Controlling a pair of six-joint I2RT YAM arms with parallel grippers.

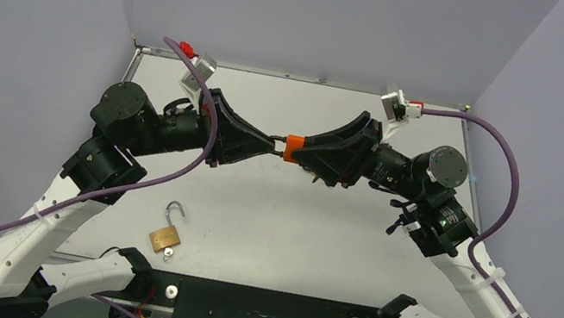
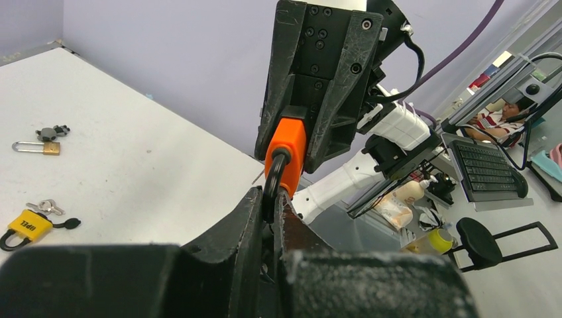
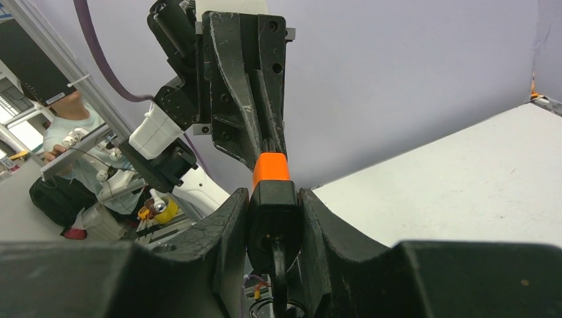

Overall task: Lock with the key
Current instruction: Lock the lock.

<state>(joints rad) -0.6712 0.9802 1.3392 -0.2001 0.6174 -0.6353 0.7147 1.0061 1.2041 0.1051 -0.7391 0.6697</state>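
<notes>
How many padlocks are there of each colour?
orange padlock: 1
yellow padlock: 1
brass padlocks: 2
Total: 4

Key point(image 3: 273, 222): only the black head shows, below the orange padlock's black lower body, which is pinched in the right gripper point(image 3: 274, 199). Orange padlock point(image 3: 270, 171): shackle pinched by left gripper point(image 3: 266, 144) fingers.
</notes>
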